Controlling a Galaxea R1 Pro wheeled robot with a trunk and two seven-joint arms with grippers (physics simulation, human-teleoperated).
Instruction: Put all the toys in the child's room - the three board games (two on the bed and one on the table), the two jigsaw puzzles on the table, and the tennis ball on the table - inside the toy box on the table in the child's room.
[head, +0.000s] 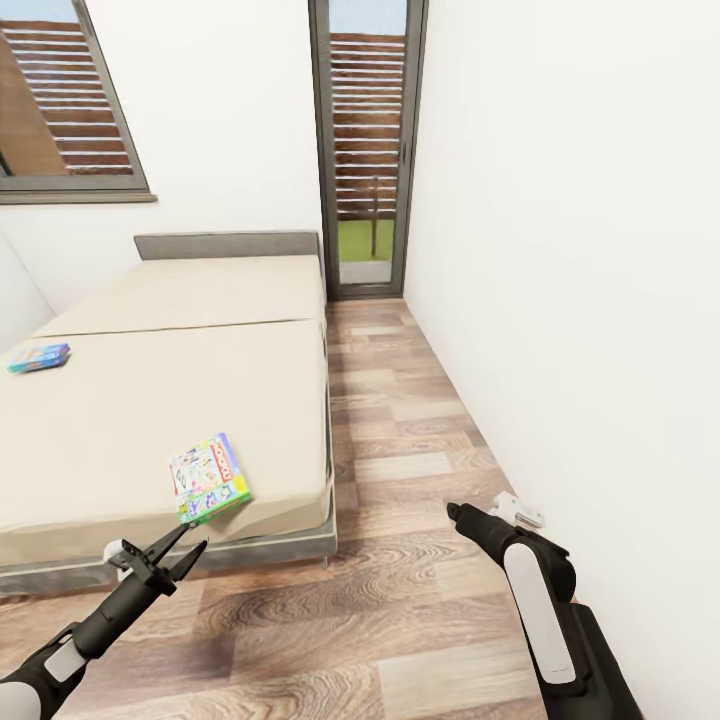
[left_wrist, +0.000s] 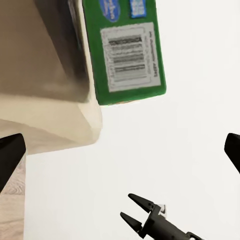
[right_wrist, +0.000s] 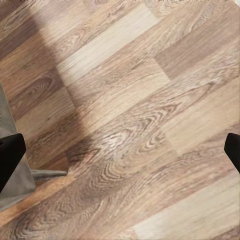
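My left tool (head: 187, 548) hangs released just short of the white board game (head: 208, 478) overhanging the bed (head: 150, 400) corner. Nudge it and it slides off (the teal game (head: 39, 357) lies farther back). My right tool (head: 455, 512): open and empty over the floor.

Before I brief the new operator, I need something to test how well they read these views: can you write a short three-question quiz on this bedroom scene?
1. True or false: the board game with the green edge lies at the near corner of the bed.
2. How many game boxes are on the mattress?
3. The left tool is: A) shut on a box, B) open and empty, C) resting on the floor.

Key
1. True; the box's corner overhangs the mattress edge.
2. Two; the second is the small blue box near the far left side.
3. B; it sits open just short of the green-edged box. The right tool is open too, over the wooden floor.
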